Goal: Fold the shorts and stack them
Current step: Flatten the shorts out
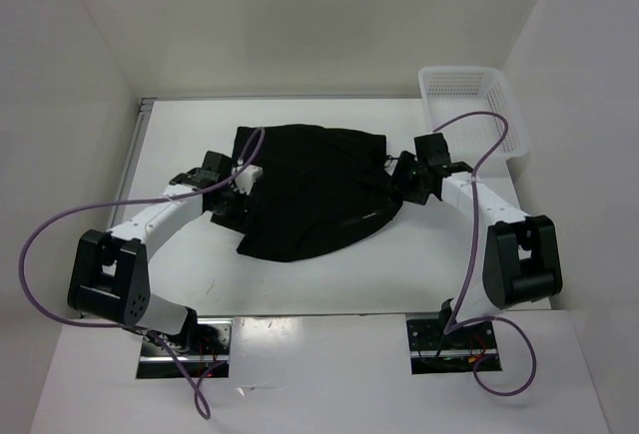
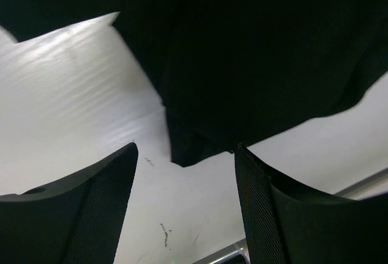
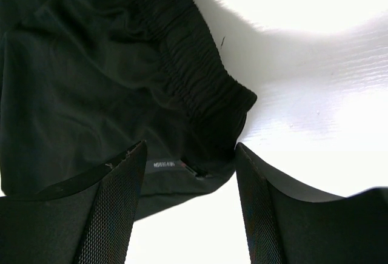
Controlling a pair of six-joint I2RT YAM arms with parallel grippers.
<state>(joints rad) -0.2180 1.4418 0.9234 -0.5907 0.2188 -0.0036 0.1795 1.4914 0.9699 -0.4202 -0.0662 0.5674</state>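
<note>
Shorts point(image 1: 310, 195) of black soft cloth lie spread near the middle of the white bench point(image 1: 300, 284), rumpled, between the two arms.

At the cloth's left edge sits the left claw point(image 1: 230, 198), with a purple cable point(image 1: 60, 219) looping away behind its arm. From the left wrist camera, that claw point(image 2: 185, 176) is spread wide with nothing between its fingers point(image 2: 103, 197). A corner of the shorts point(image 2: 242, 51) points down toward the gap and stops just ahead of the fingertips, with bare bench point(image 2: 73, 94) beside it.

On the cloth's right edge is the right claw point(image 1: 401, 183). The right wrist camera shows it point(image 3: 191, 155) parted as well, gripping nothing. The shorts point(image 3: 79, 82) fill the left of that view. Their gathered elastic waistband point(image 3: 200, 76) runs diagonally and ends at a corner just ahead of the gap, and a small white label point(image 3: 162, 165) shows near the left finger point(image 3: 115, 203). Whether the fingers touch the fabric I cannot tell. White bench point(image 3: 315, 94) lies to the right.

In the far right corner stands a white mesh basket point(image 1: 469, 90), well apart from the shorts.
</note>
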